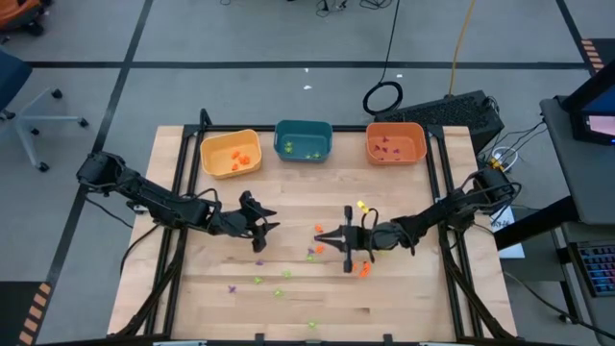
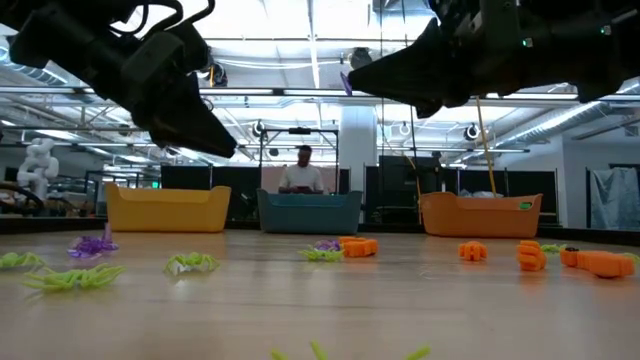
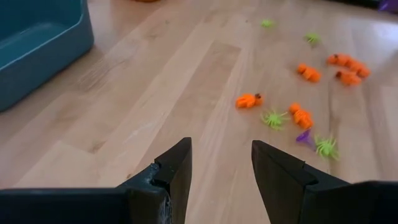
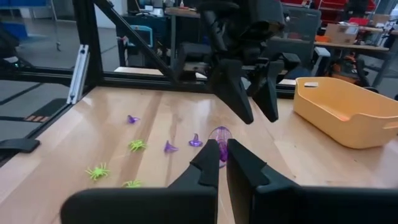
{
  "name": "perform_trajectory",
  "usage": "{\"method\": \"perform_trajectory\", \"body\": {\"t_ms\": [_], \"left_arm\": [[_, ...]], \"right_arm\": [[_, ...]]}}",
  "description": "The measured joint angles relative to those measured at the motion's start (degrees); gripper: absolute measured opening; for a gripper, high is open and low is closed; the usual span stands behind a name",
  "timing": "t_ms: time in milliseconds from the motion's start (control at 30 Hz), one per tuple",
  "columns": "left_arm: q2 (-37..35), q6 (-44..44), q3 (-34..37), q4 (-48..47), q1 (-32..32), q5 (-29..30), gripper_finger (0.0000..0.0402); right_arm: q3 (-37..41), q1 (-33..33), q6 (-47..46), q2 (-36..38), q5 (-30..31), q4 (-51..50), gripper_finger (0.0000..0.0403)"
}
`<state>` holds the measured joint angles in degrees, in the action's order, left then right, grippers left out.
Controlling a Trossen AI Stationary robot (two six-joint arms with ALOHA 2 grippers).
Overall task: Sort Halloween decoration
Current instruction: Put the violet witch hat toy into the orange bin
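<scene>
Tiny orange [image 3: 249, 100], light-green [image 3: 272, 118] and purple [image 3: 304, 137] Halloween trinkets lie scattered over the wooden table [image 1: 404, 308]. My left gripper [image 1: 264, 229] hovers left of centre, open, with nothing between its fingers [image 3: 177, 165]. My right gripper [image 1: 322, 235] points level toward it from the right, shut on a purple trinket [image 4: 220, 134]. In the low view that trinket [image 2: 345, 82] shows at the fingertips, high above the table. The two grippers face each other a short way apart. My right gripper pinches the purple trinket's lower end [image 4: 221, 148] between its two fingertips. The fingers lie level and point toward the table's left. The trinket sticks out past the fingertips, lifted clear of the table.
Three bins stand along the far edge: yellow [image 1: 231, 152] with orange pieces, teal [image 1: 304, 140] with green pieces, orange [image 1: 395, 143] with purple pieces. Loose trinkets [image 1: 364, 269] lie under and near both grippers and toward the near edge [image 1: 258, 280].
</scene>
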<state>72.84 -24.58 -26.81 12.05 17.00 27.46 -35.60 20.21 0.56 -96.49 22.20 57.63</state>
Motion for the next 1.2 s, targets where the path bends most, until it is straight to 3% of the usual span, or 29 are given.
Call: {"method": "perform_trajectory", "body": {"t_ms": [733, 1200], "left_arm": [[0.0, 0.0, 0.0, 1.0, 0.0, 0.0, 0.0166], [0.0, 0.0, 0.0, 1.0, 0.0, 0.0, 0.0166]], "right_arm": [[0.0, 0.0, 2.7, 0.0, 0.1, 0.5, 0.0000], [0.0, 0.0, 18.6, 0.0, 0.1, 0.9, 0.0000]]}}
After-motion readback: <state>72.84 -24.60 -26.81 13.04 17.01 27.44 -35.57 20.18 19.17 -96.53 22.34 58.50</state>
